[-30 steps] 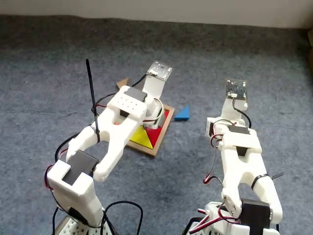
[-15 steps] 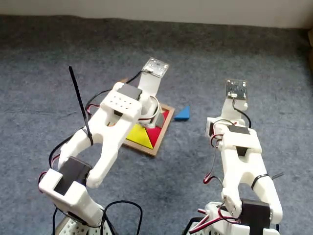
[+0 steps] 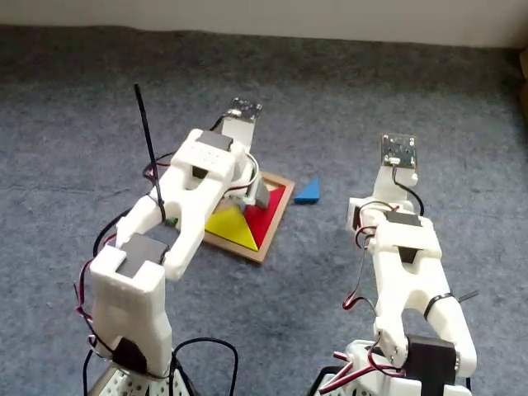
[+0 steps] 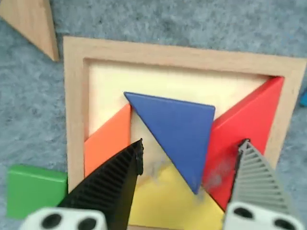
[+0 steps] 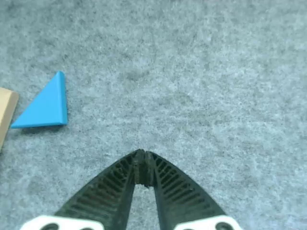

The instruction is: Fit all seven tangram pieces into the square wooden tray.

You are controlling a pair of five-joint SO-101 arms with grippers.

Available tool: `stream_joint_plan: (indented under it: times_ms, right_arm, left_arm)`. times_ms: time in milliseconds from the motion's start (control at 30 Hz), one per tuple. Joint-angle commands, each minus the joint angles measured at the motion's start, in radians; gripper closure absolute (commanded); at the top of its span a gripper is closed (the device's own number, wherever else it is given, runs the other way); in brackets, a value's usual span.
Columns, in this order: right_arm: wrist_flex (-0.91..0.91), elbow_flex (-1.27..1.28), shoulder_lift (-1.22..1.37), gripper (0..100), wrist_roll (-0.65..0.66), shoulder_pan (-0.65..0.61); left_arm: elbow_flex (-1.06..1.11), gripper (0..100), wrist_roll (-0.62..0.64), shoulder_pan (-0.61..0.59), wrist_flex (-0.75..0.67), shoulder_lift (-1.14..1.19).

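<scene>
green piece (image 4: 33, 189) lies on the table (image 3: 74, 99) at the left, just outside the wooden tray (image 4: 74, 96) and close against its rim near one corner. off another corner of the tray, apart from it, lies a wood-coloured triangle (image 4: 33, 21).

the tray sits around the middle of the table, a little toward the left edge, turned at an angle to the table's edges. the left gripper (image 4: 192, 143) hangs over it, its fingers (image 4: 120, 177) spread wide with nothing gripped between them.

inside the tray, an orange piece (image 4: 108, 141) lies along the rim on the green piece's side. a yellow triangle (image 4: 163, 196) sits against the edge nearest the arms, and a red triangle (image 4: 244, 120) fills the side toward the right arm. a dark blue triangle (image 4: 180, 129) lies in the middle, one point reaching between the spread fingers and ending over the seam of yellow and red. i cannot tell whether it sits flat in place or rests on the other pieces. a strip of bare tray floor shows along the far rim.

right of the tray, near it but apart, a light blue triangle (image 3: 308, 192) lies on the table. farther right, the right gripper (image 5: 144, 158) hovers over the grey table covering, fingers pressed together on nothing, apart from the light blue triangle.
</scene>
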Motion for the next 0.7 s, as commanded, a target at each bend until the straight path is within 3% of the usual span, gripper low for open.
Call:
stream_joint_plan:
  times_ms: [0,233,433,667]
  right_arm:
    - [-0.022,-0.010,-0.045,98.8,-0.003,-0.007]
    - [-0.022,-0.010,-0.045,98.8,-0.003,-0.007]
    - [-0.022,-0.010,-0.045,98.8,-0.003,-0.007]
    - [-0.022,-0.010,-0.045,98.8,-0.003,-0.007]
  left_arm:
    - [-0.067,70,0.035,-0.012,-0.008,0.008]
    - [-0.070,79,0.037,-0.013,-0.049,0.018]
    - [-0.070,78,0.040,-0.018,-0.083,0.019]
    - [-0.070,78,0.130,-0.051,-0.080,0.016]
